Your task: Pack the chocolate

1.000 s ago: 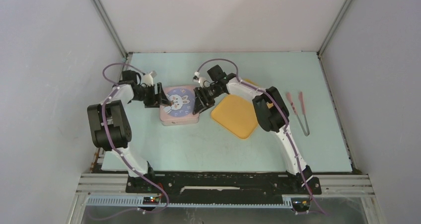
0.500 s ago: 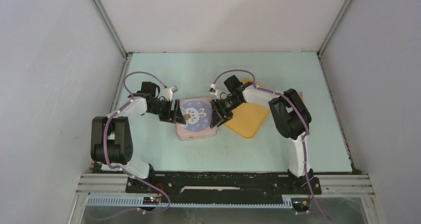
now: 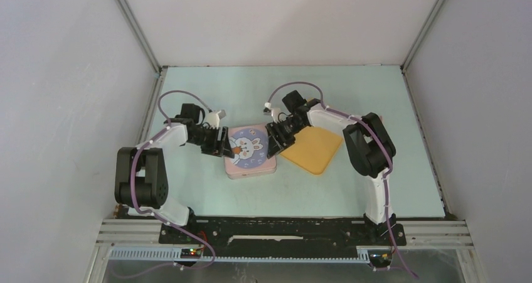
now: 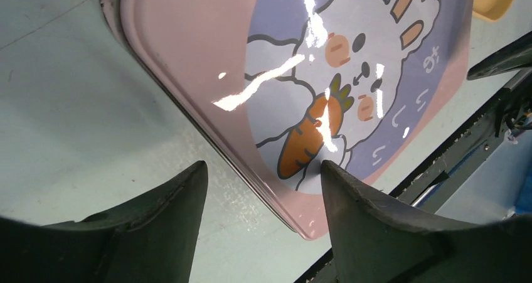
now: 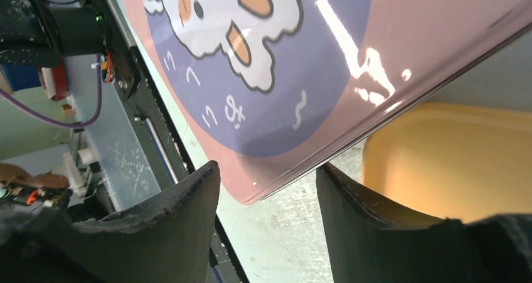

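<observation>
No chocolate shows in any view, so its place cannot be told. What fills the frame between the two arms is a pink tin [image 3: 251,150] with its lid on. The lid is glossy and carries a white rabbit [image 4: 351,38] clutching an orange carrot on a lavender disc.

The left gripper [image 3: 221,144] sits at the tin's left edge. In its wrist view, the left gripper [image 4: 262,167] has its dark fingers [image 4: 169,208] spread, and a rounded corner of the tin [image 4: 207,57] reaches down between them. Pale table shows between that corner and one fingertip.

The right gripper [image 3: 274,142] meets the tin from the opposite side. Seen from the wrist, the right gripper [image 5: 266,167] is likewise spread, another corner of the tin [image 5: 408,32] pointing into the gap. Whether either gripper's pads press on the metal cannot be told.

Just beyond the right gripper, beside the tin's edge, lies a yellow tray [image 3: 313,148], its rim bright in the wrist view [image 5: 452,164]. Everything rests on a light green table [image 3: 251,88].
</observation>
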Tool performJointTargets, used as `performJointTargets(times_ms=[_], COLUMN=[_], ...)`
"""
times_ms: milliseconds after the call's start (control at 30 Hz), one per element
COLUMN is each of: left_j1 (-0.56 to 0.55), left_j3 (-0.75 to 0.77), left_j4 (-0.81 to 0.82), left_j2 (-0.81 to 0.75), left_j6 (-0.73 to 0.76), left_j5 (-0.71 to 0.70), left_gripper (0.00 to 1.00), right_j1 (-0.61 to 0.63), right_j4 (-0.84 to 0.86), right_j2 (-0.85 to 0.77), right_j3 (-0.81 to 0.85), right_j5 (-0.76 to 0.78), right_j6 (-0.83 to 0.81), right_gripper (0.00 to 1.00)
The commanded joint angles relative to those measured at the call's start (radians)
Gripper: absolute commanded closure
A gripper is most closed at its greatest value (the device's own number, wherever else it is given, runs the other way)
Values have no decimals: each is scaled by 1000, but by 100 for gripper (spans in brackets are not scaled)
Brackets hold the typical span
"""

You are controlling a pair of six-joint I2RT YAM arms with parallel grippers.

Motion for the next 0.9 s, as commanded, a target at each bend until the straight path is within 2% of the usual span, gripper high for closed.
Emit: performJointTargets(times_ms=[0, 233, 400, 600, 733, 867], left_j1=[9, 21, 22, 22, 20, 20], left_j3=[60, 70, 104, 200, 290, 329], left_j4=[13, 30, 35, 33, -7, 18], left_j2=[-40, -43, -34, 40, 120, 167], left_j6=[-7, -16, -20, -3, 22, 17], left_j5=[-84, -89, -76, -67, -46, -74], left_gripper=[30, 30, 30, 30, 34, 36], right_j1=[6, 30, 26, -12, -28, -21], right_j4=[-50, -93, -110, -135, -163, -170], right_j2=[18, 62, 126, 226, 284, 320], right_j3=[106, 196, 254, 377, 459, 494], right_j5=[95, 190, 259, 193, 124, 136], right_j6=[-57, -90, -80, -63, -53, -43], right_gripper=[40, 42, 48, 64, 65, 64])
